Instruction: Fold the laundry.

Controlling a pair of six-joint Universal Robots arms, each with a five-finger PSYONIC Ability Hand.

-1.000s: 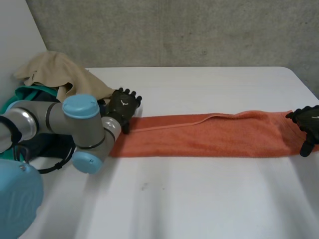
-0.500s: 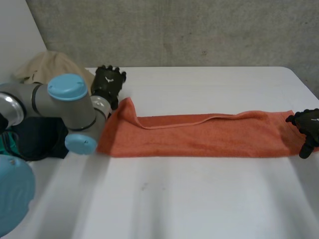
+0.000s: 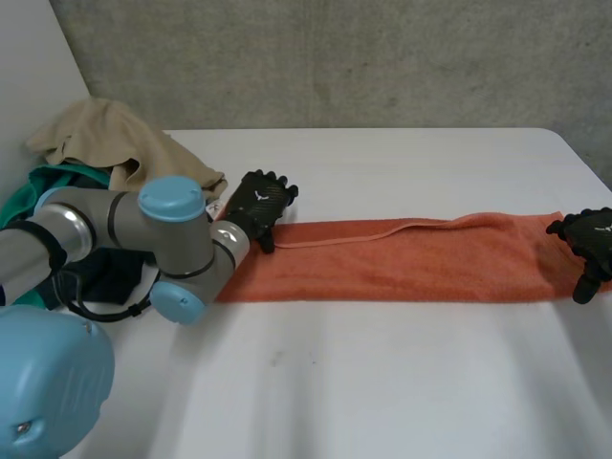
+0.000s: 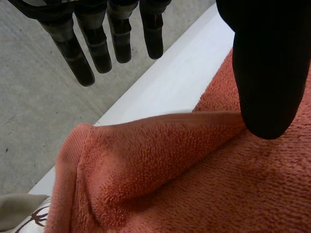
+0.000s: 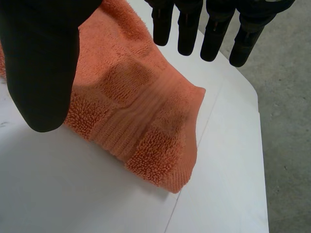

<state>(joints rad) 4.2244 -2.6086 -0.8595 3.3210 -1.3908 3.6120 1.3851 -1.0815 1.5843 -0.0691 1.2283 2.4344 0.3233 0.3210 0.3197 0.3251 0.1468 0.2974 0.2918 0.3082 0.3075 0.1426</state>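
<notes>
Across the white table an orange towel lies stretched, left hand over one end, right hand over the other, both released, fingers straight.

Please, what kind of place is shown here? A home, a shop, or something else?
Probably a robotics lab or test room, not a home: a bare concrete floor behind, a plain white table with an orange towel stretched out, and a pile of clothes beside the robot's left arm.

One orange towel, one beige cloth, one teal cloth, one table
</notes>
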